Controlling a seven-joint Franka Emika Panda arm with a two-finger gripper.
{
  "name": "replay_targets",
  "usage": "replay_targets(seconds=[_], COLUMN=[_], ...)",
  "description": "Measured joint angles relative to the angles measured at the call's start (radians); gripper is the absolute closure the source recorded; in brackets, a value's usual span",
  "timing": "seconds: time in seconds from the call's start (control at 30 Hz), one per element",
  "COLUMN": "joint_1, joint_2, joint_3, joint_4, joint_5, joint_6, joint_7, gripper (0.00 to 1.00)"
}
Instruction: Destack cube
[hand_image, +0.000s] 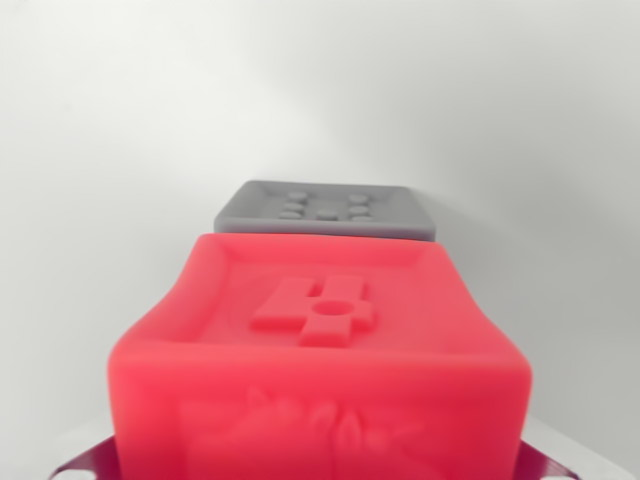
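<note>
Closest to our lens sits a bright red plastic cube (320, 360), filling most of the lower half of the wrist view. Its top face is a shallow recessed panel with a raised rim, and in the middle of that panel we see a raised numeral 4 with a small round dimple in it. Its front face, turned toward us, carries a raised relief pattern that is too blurred for us to identify; it might be a leafy or flame-like shape.

Directly behind the red cube, and partly hidden by its far edge, lies a grey plastic block (325, 210). Only its top face shows, with a raised border and several small raised bumps and bars. We cannot tell whether the two pieces touch or merely stand close together, nor whether the grey one sits lower or simply further off.

At the bottom corners of the frame, on both the wrist view's left and the wrist view's right, dark reddish-tinted metallic edges (85, 462) peek out beside the red cube. These belong to the gripper: its fingers are closed on the red cube, and it is holding it.

Everything appears against a plain white surface (110, 150) and background.
</note>
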Motion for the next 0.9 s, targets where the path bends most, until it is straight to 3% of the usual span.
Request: replay_targets(seconds=[0.9], joint_1=[-0.001], joint_2=[-0.100], joint_3=[0.003], joint_4=[-0.006], joint_5=[0.004], joint_6=[-0.092], joint_7=[-0.002], gripper=[1.00])
